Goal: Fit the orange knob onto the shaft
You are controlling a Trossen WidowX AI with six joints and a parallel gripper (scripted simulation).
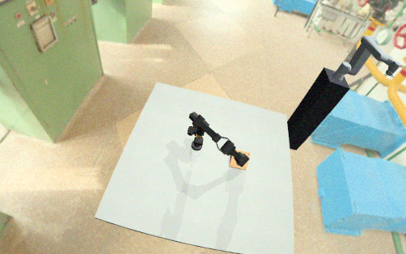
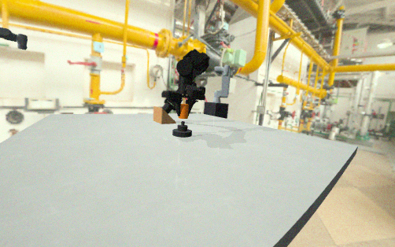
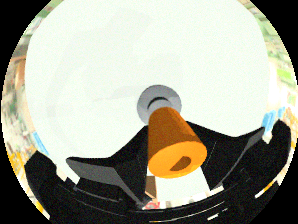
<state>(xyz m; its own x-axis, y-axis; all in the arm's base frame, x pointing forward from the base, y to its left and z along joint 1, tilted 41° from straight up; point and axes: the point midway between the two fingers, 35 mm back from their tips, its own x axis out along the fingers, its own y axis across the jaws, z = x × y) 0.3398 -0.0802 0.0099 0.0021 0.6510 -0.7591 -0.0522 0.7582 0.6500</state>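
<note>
The orange knob (image 2: 184, 112) (image 3: 171, 125) is upright between the fingers of my gripper (image 2: 184, 109) (image 3: 174, 137), which is shut on it. The near end of the knob shows a dark half-round mark in the wrist view. The round dark pedestal (image 1: 196, 146) (image 2: 182, 133) (image 3: 143, 106) stands on the table. Its shaft (image 2: 182, 123) points up just under the knob, with a small gap between them in the exterior view. In the wrist view the knob covers the shaft and part of the pedestal. The shaft's flat side cannot be seen.
The pale table (image 1: 162, 121) (image 2: 118, 169) carries the pedestal and an orange-brown block (image 1: 233, 165) (image 2: 160, 115). The arm reaches over from the base. A tall black column (image 1: 315, 109) with a grey arm stands beyond the table edge, near blue boxes (image 1: 364, 174).
</note>
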